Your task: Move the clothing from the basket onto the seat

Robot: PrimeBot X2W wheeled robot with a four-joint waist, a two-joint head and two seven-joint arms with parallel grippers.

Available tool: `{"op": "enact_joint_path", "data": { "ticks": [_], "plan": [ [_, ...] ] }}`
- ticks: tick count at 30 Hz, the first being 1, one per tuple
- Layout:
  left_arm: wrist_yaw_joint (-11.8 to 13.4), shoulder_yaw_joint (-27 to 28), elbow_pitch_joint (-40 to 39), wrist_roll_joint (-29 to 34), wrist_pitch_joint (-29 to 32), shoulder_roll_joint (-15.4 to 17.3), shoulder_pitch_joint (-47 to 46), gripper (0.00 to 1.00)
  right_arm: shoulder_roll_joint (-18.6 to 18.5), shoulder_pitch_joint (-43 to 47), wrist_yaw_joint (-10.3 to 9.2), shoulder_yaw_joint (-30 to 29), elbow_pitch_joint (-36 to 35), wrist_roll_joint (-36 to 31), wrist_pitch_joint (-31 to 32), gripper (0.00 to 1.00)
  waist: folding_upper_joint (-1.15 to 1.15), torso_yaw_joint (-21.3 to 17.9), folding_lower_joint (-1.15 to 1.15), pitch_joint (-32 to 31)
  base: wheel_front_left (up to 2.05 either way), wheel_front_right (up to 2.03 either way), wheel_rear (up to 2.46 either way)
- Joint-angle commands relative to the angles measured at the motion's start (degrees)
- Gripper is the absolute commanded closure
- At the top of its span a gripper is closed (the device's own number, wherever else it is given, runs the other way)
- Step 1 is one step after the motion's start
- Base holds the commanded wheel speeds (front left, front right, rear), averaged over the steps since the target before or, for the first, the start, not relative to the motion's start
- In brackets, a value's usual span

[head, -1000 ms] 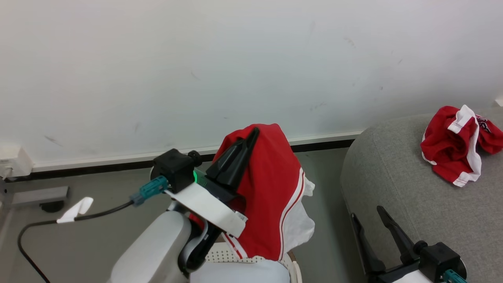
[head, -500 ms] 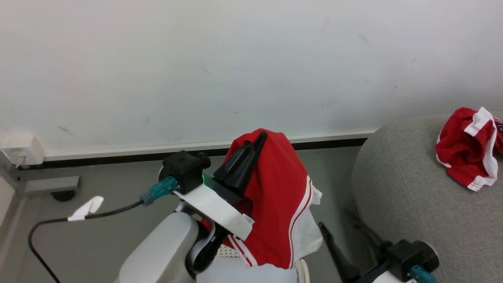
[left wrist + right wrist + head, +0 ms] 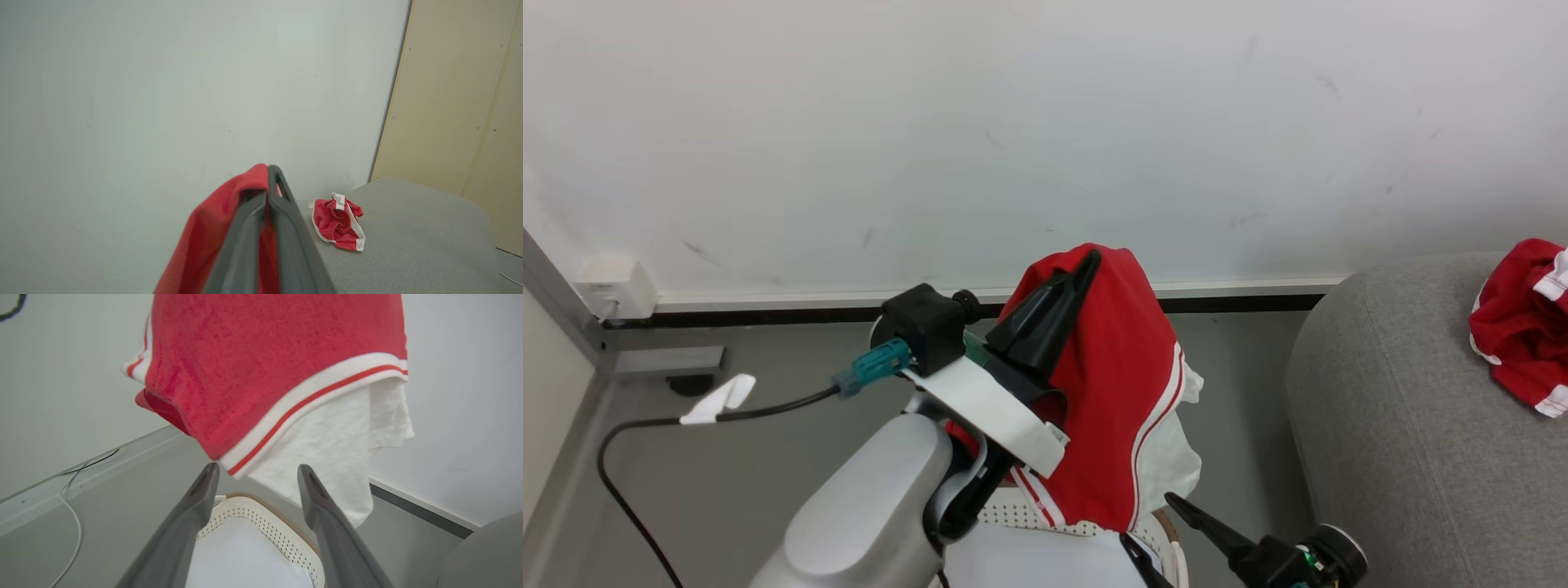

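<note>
Precariously, the left gripper (image 3: 1086, 265) pinches a garment (image 3: 1119, 384) above the basket (image 3: 1013, 516); its hanging hem could snag the spread right gripper (image 3: 1149, 518) beside the basket, or slip free.

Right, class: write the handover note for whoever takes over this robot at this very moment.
Left end effector: shut on the red-and-white garment, held up over the basket.
Right end effector: open, empty, near the basket, fingers pointing toward the hanging cloth.
Done: the other red garment lies on the seat.
Left: carry the held garment across to the seat and let go. The part of the basket in view holds no clothing.
</note>
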Motion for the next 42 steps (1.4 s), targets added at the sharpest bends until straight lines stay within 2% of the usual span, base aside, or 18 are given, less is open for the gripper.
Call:
{"op": "enact_joint_path", "data": {
  "ticks": [1, 6, 12, 17, 24, 30, 31, 32, 33, 34, 42],
  "plan": [
    [-0.16, -0.03, 0.12, -0.84, -0.04, -0.09, -0.33, 1.00, 0.66, -0.94, -0.13, 0.23, 0.33, -0.42, 0.04, 0.00, 0.00, 0.15, 0.00, -0.01, 0.00, 0.00, 0.00],
    [-0.16, -1.58, 0.46, -0.85, -0.04, -0.53, -0.30, 1.00, 3.07, -3.48, -0.13, 1.44, 4.85, -2.18, 0.04, 0.00, 0.00, 1.08, 0.00, -0.07, 0.00, 0.00, 0.00],
    [-0.17, -3.61, 0.72, -1.18, -0.05, -1.19, -0.19, 1.00, 5.41, -5.14, -0.13, 0.27, 8.51, -4.79, 0.04, 0.00, 0.00, 2.58, 0.00, -0.25, 0.00, 0.00, 0.00],
    [-0.16, -4.67, 1.07, -1.92, -0.04, -1.55, -0.73, 1.00, 6.11, -5.69, -0.14, 3.00, 11.64, -5.73, 0.04, 0.00, 0.00, 3.70, 0.00, -0.50, 0.00, 0.00, 0.00],
    [-0.16, -5.68, 0.51, -1.93, -0.04, -1.98, 0.02, 1.00, 6.85, -6.51, -0.13, -1.49, 13.70, -7.05, 0.04, 0.00, 0.00, 4.35, 0.00, -0.61, 0.00, 0.00, 0.00],
    [-0.10, -6.67, 0.03, -1.97, -0.04, -2.21, 0.24, 1.00, 7.18, -5.95, -0.13, -6.54, 11.89, -8.64, 0.04, 0.00, 0.00, 4.90, 0.00, -0.57, 0.00, 0.00, 0.00],
    [-0.10, -6.79, -0.03, -2.04, -0.04, -2.19, 0.26, 1.00, 7.18, -5.83, -0.13, -6.87, 11.50, -8.40, 0.04, 0.04, 0.00, 4.98, 0.00, -0.56, 0.00, 0.00, 0.00],
    [-0.10, -6.88, -0.08, -2.10, -0.04, -2.15, 0.29, 1.00, 7.13, -5.84, -0.13, -7.22, 11.35, -8.30, 0.04, 0.51, 0.00, 5.03, 0.00, -0.56, 0.00, 0.00, 0.00],
    [-0.10, -6.98, -0.13, -2.19, -0.04, -2.10, 0.31, 1.00, 7.07, -5.95, -0.13, -7.75, 11.31, -8.32, 0.04, 0.70, 0.00, 5.09, 0.00, -0.56, 0.00, 0.00, 0.00],
    [-0.09, -7.06, -0.18, -2.29, -0.04, -2.06, 0.34, 1.00, 7.07, -6.05, -0.13, -8.18, 11.33, -8.34, 0.04, 1.00, 0.00, 5.14, 0.00, -0.56, 0.00, 0.00, 0.00],
    [-0.10, -7.12, -0.31, -2.65, -0.04, -1.69, 0.64, 1.00, 7.11, -6.33, -0.13, -9.92, 13.01, -8.13, 0.04, 1.00, 0.00, 5.10, 0.00, -0.70, 0.00, 0.00, 0.00]
  ]
}}
